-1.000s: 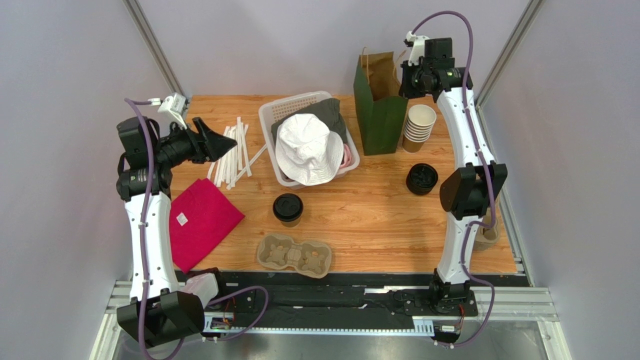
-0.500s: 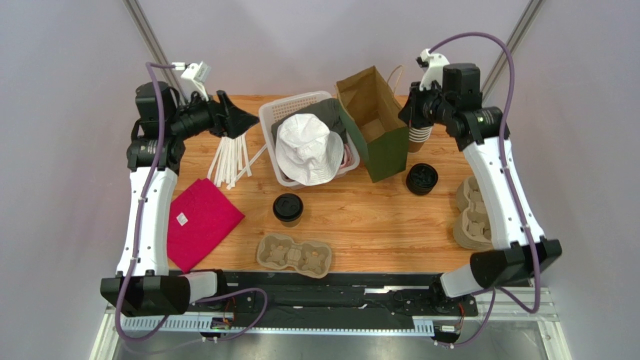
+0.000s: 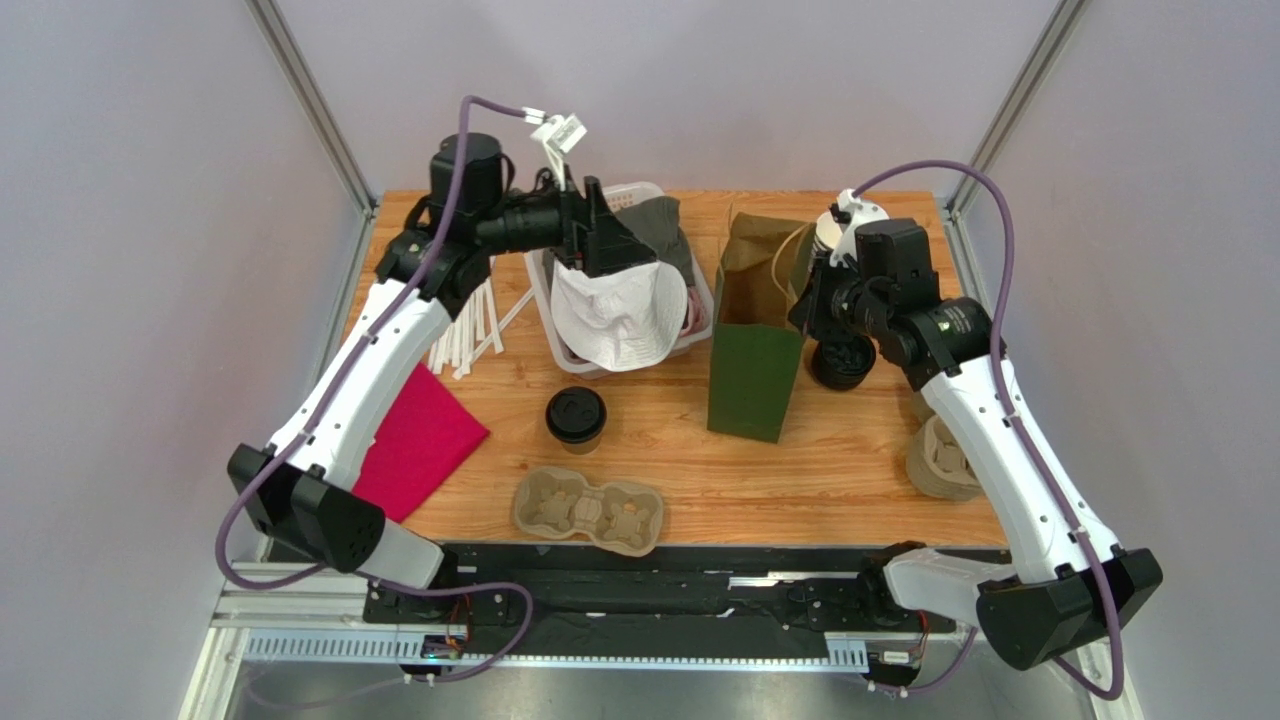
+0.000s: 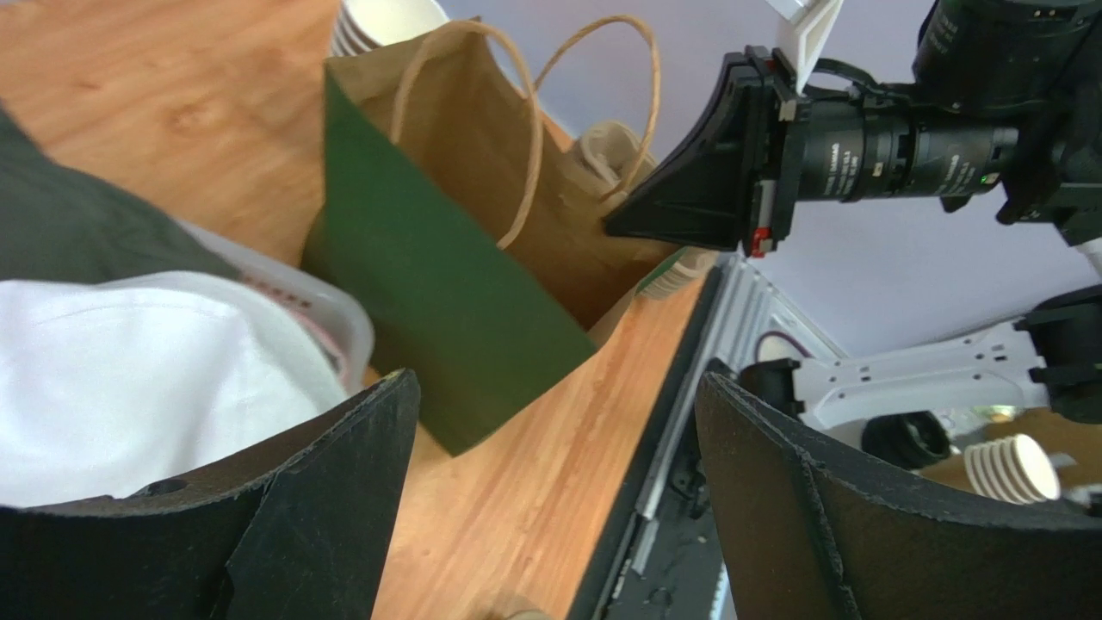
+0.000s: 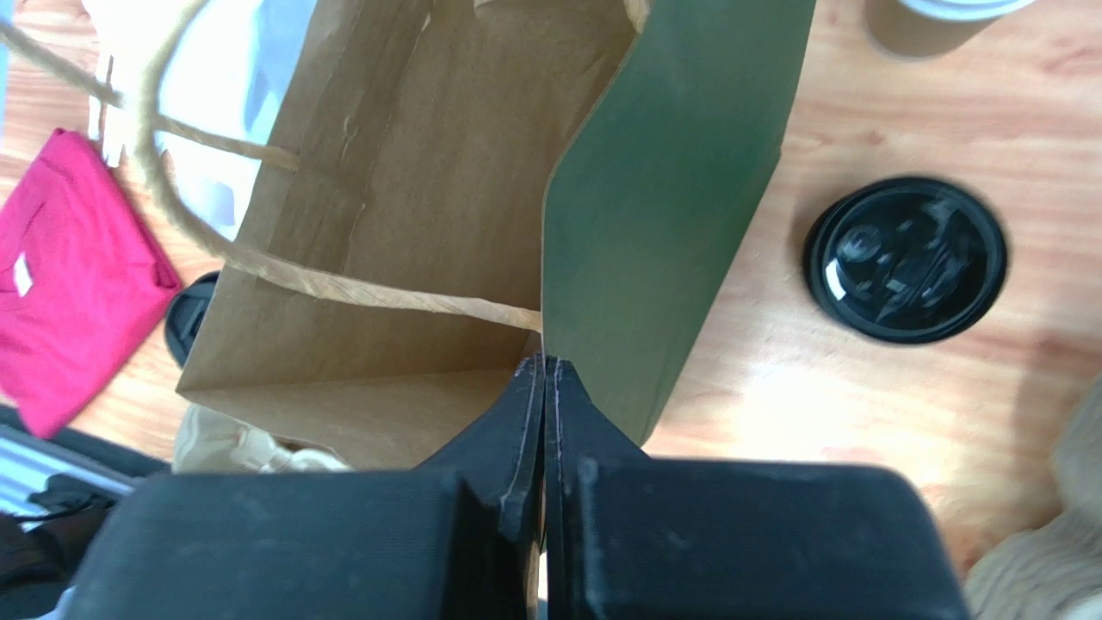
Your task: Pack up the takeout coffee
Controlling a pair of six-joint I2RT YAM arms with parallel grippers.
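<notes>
Takeout coffee: small brown paper cup, round black lid on, upright on table just behind pulp carrier. Left end effector released, jaws wide. Right end effector clenched on green bag rim.

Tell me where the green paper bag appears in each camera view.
Top external: the green paper bag stands right of centre.
Left wrist: the bag is in the upper middle, mouth open.
Right wrist: the bag fills the upper middle.
Shared landmark: the right gripper, shut on the bag's rim.
</notes>
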